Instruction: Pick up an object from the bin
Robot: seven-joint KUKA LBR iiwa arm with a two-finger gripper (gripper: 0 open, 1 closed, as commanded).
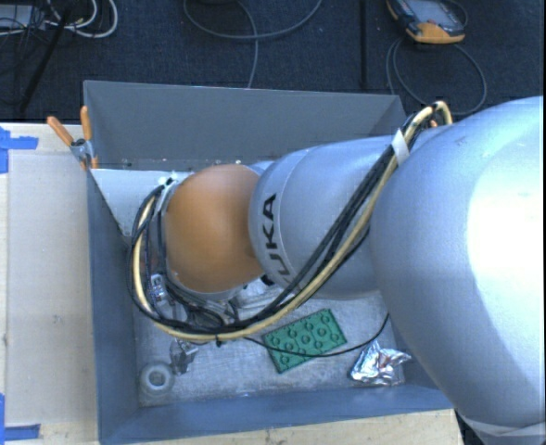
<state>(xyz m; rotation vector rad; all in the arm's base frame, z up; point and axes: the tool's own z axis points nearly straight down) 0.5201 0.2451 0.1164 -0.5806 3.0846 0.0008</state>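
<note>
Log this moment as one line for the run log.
arm: orange wrist cover low over left half of bin | nearest: grey ring, green studded plate | also: crumpled foil | grasp: cannot tell

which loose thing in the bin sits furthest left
The small grey ring, near the bin's front-left corner; the green studded plate and the crumpled foil wad lie further right.

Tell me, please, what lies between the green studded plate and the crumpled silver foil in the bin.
No object: the camera view shows bare grey bin floor between green studded plate and crumpled silver foil, crossed by a thin black cable.
</note>
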